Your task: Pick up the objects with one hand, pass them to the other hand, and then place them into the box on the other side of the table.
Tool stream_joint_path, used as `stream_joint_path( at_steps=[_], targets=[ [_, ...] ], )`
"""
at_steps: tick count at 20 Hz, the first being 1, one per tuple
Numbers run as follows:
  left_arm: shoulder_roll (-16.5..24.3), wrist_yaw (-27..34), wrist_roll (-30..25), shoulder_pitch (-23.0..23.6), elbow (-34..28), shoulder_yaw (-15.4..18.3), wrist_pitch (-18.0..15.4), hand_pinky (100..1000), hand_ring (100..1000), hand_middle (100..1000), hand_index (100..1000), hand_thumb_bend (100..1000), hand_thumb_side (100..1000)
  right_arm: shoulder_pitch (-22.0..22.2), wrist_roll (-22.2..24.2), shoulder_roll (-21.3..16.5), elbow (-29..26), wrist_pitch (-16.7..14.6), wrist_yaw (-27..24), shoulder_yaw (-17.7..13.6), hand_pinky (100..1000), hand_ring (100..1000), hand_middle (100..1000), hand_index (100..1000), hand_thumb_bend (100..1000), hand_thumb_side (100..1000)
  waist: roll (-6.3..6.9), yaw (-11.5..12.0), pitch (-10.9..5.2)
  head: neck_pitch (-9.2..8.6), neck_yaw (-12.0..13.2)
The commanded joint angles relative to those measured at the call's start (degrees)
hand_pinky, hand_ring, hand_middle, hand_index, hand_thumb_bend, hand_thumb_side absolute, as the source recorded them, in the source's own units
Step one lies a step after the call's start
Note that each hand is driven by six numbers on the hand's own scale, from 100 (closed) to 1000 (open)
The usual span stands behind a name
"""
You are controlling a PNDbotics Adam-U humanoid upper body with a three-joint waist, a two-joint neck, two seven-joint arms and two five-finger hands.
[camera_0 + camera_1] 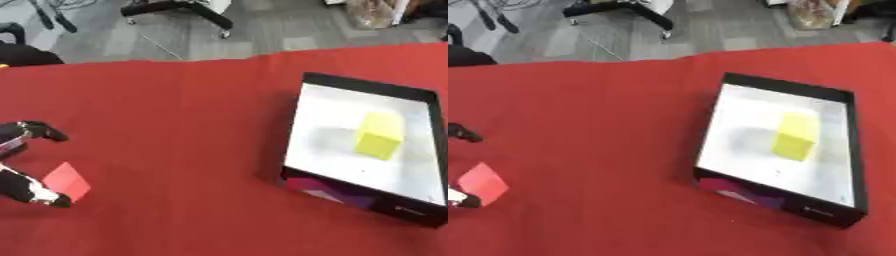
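The left robot hand (26, 165), black with silver joints, comes in at the left edge of the surface, seen best in the left eye view. Its fingers are spread apart: an upper finger curls out near the top of the hand, while a lower fingertip (48, 197) touches the bottom corner of a small red block (67, 181) with flat faces. The block sits tilted between the spread fingers, near the left edge of the surface. Whether the block rests on the cloth or is lifted off it cannot be told, and the fingers do not wrap round it. The right robot hand shows in neither view.

The surface (175, 125) is covered with a plain red cloth that reaches across to the right edge and back to the far edge, where grey floor begins.

Well apart from the robot hand, near the right edge of the surface, lies a shallow rectangular black-walled box (372, 84) with a white bottom. It lies askew to the surface's edges. Inside it, toward its right side, stands a yellow-green cube (380, 136), apart from the walls. The box's near outer wall shows a purple and pink printed patch (328, 192).

Beyond the far edge, the black wheeled base of a stand (179, 12) stands on the floor.
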Motion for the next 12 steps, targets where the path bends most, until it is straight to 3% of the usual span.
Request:
stream_joint_path(
  at_steps=[1,12],
  targets=[
    [1.24,-0.45,0.57,-0.8,1.31,0.4,0.12,996,862,748,825,930,452,-0.63,0.07,-2.02,-1.27,0.1,-0.03,-0.73,908,1000,1000,999,100,335,0.57,0.02,-0.19,-0.71,1.51],
    [0.57,-2.98,0.02,-1.74,4.91,-1.12,-0.39,951,848,736,757,957,486,-0.21,0.05,-1.84,-1.53,0.37,0.19,-1.19,909,1000,1000,996,100,332,0.75,-0.01,0.25,-1.42,3.49]
  ],
)
